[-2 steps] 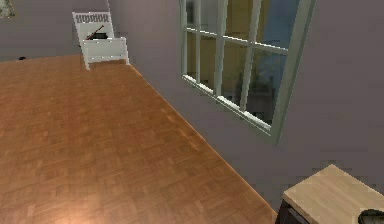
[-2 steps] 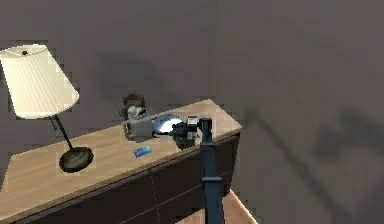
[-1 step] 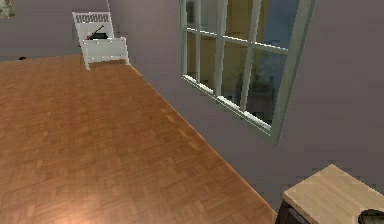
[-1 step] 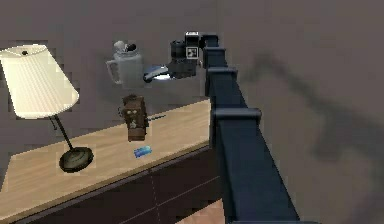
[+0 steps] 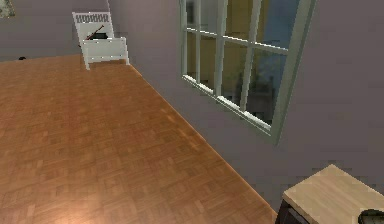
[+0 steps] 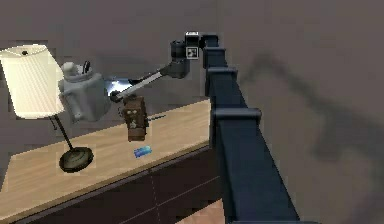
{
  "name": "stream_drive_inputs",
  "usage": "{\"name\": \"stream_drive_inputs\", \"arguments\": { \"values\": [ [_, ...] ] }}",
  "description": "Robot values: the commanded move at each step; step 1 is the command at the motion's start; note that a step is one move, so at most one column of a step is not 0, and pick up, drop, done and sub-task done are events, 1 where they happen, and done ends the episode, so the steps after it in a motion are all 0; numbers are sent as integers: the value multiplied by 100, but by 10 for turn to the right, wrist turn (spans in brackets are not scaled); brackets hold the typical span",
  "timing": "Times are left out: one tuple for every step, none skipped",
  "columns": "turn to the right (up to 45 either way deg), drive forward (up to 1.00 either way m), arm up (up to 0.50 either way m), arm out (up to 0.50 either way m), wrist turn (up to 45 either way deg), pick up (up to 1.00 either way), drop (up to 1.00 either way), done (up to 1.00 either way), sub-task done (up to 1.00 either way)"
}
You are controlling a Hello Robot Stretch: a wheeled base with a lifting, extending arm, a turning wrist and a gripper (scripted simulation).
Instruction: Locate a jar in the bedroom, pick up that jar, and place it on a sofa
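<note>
A small brown jar-like thing (image 6: 135,118) sits slightly tilted near the far end of my gripper (image 6: 124,100), over the light-wood dresser top (image 6: 180,130). Its bottom lines up with the wood, so it seems to stand there, and the gripper does not hold it. The dark arm (image 6: 235,130) rises from the bottom edge to the white marker square (image 6: 186,50), and the gripper body slants down and left from it.
On the dresser stand a cream-shaded lamp (image 6: 32,82) with a dark round base and a small blue flat thing (image 6: 143,152); a grey kettle-like vessel hangs in the air at my gripper's end. Ahead lie open wooden floor (image 5: 90,140), a white-framed window (image 5: 240,55), white furniture (image 5: 98,40) and a dresser corner (image 5: 335,195).
</note>
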Motion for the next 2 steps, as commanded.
{"name": "stream_drive_inputs", "arguments": {
  "values": [
    [0,0,0,0,-450,0,0,0,0],
    [0,0,0,0,-120,0,0,0,0]
  ]
}}
